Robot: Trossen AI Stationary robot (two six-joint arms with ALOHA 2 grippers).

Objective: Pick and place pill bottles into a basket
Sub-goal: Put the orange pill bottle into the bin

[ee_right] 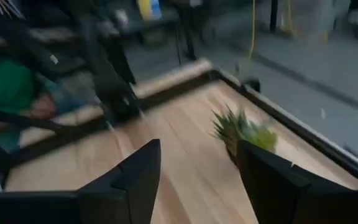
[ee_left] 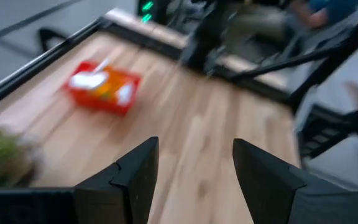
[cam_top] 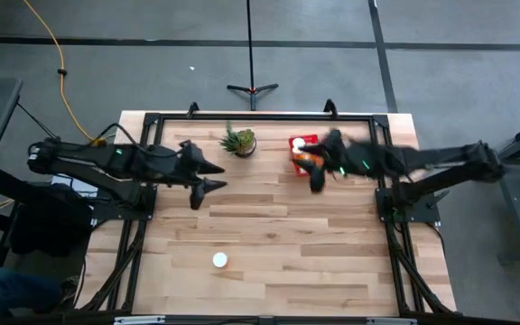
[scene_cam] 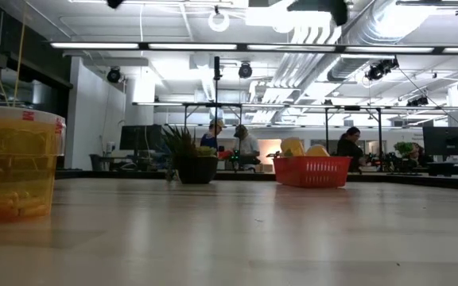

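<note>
From above, the whole wooden surface (cam_top: 269, 235) shows at once: the red basket (cam_top: 301, 152) sits toward one o'clock near the far edge, a small potted plant (cam_top: 240, 141) stands at about twelve o'clock just to its left, and one lone pill bottle (cam_top: 219, 261), seen as a white cap, stands by itself at about seven o'clock, well apart from both. The table-height view gives what the overhead cannot: that same bottle (scene_cam: 14, 163) fills the near left, its orange see-through body and white cap upright on the wood, while far across the surface the basket (scene_cam: 312, 171) shows its perforated red wall with pale rounded tops rising above the rim, beside the plant (scene_cam: 191, 163); people sit at desks in the room behind. The left wrist view looks down into the basket (ee_left: 102, 90), where white and orange shapes lie packed together, too blurred to count. The left claw (cam_top: 208, 176) hangs over the surface at about ten o'clock, left of the plant, its two dark fingers (ee_left: 129, 180) spread apart with nothing between them. The right claw (cam_top: 318, 181) is at the basket's near right corner, blurred in the overhead view; its own wrist view shows its fingers (ee_right: 132, 177) parted and empty, with bare wood and the plant (ee_right: 244, 132) beyond them
</note>
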